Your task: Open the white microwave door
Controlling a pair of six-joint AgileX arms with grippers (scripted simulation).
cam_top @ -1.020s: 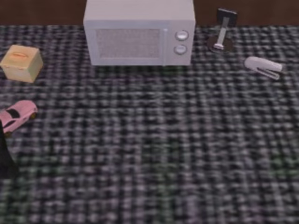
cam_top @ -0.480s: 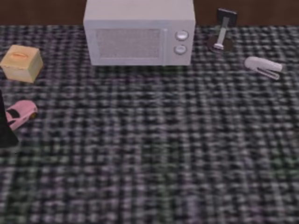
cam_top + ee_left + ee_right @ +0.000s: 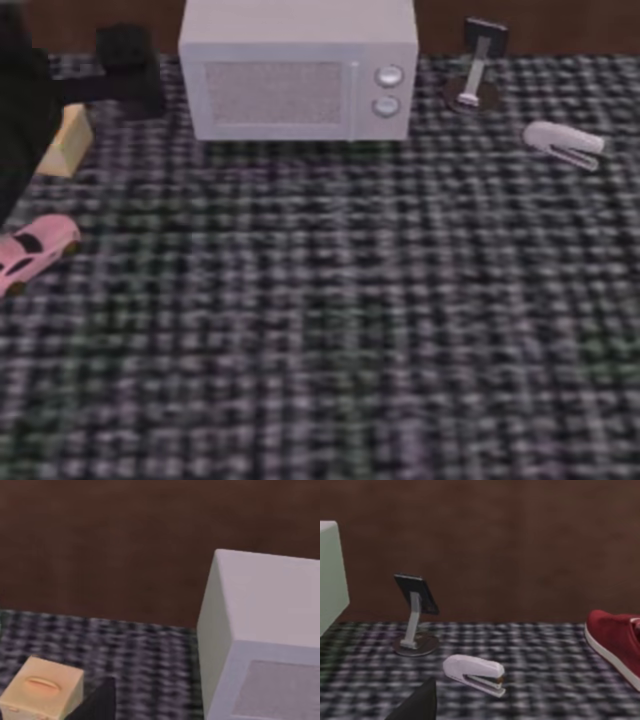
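Left end effector (image 3: pixel 128 70) sits at the upper left of the top view, just beside the microwave (image 3: pixel 297 40); its opening I cannot tell. Microwave door (image 3: pixel 275 93) is closed, at upper centre.

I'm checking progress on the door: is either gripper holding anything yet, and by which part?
Nothing is held. The left gripper hangs beside the microwave, apart from it, and the door is untouched and closed. The right arm is out of the top view.
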